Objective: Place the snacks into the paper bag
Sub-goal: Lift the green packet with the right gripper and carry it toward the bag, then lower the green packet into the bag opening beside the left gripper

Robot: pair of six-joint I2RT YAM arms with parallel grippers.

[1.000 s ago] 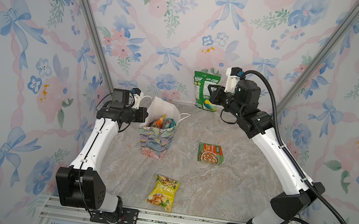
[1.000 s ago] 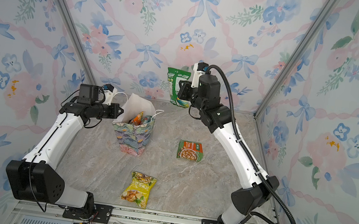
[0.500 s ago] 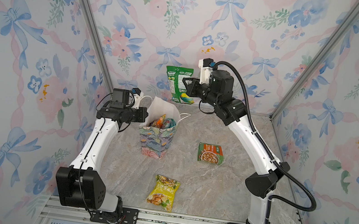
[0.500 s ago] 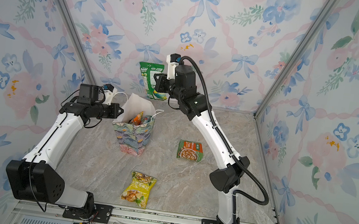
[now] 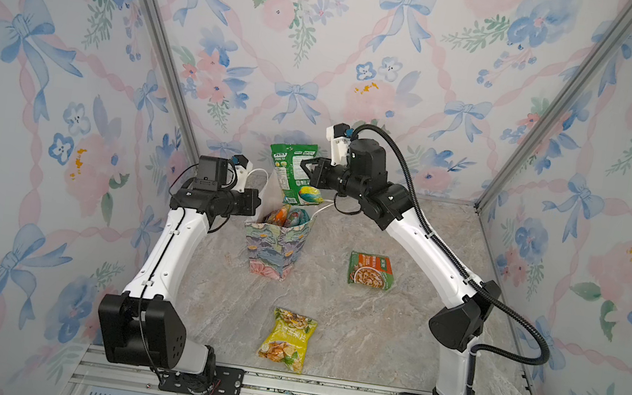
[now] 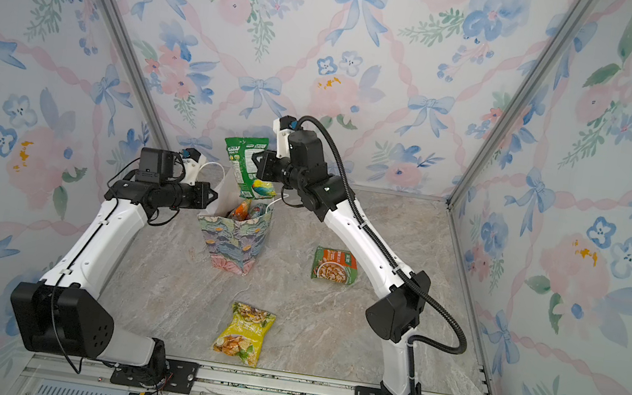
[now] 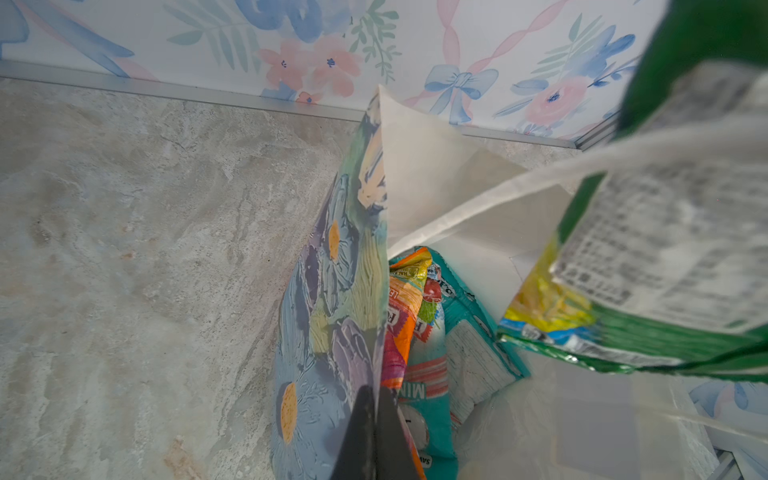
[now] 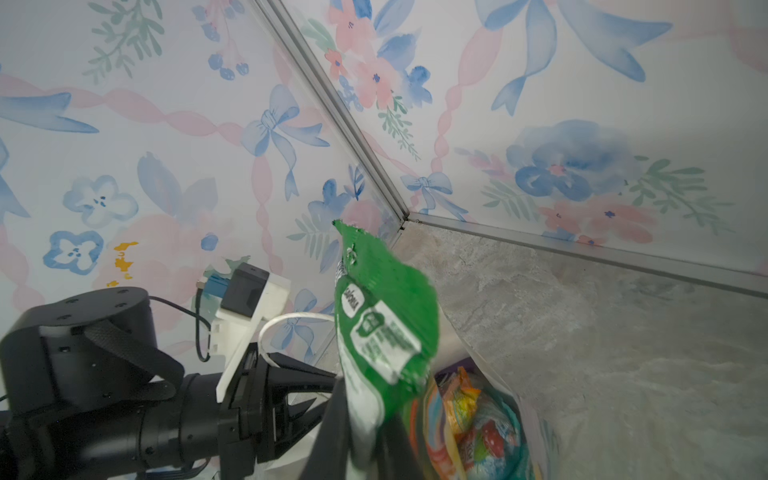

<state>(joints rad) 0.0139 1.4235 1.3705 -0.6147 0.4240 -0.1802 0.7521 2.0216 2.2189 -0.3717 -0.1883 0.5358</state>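
**A:** Item one?
**B:** Small upright paper bag (image 5: 273, 249) with a pastel painted-flower print, white inside and white cord handles. It stands a little left of mid-table. Its left rim is pinched in the closed left gripper (image 5: 257, 203), with the wall between both fingers (image 7: 365, 432).
**A:** Contents?
**B:** Glossy orange and teal candy packets (image 7: 419, 332), upright, tops showing.
**A:** Item two?
**B:** Flat glossy green packet (image 5: 293, 170) with a white printed label. It hangs upright just above the bag's mouth, its edge clamped in the right gripper (image 5: 307, 168).
**A:** Loose stock?
**B:** Orange-green nut packet (image 5: 369, 271), lying flat to the right of the bag. Yellow chip packet (image 5: 288, 339), flat near the front. Both lie apart from the bag on the grey marbled tabletop (image 5: 369, 340).
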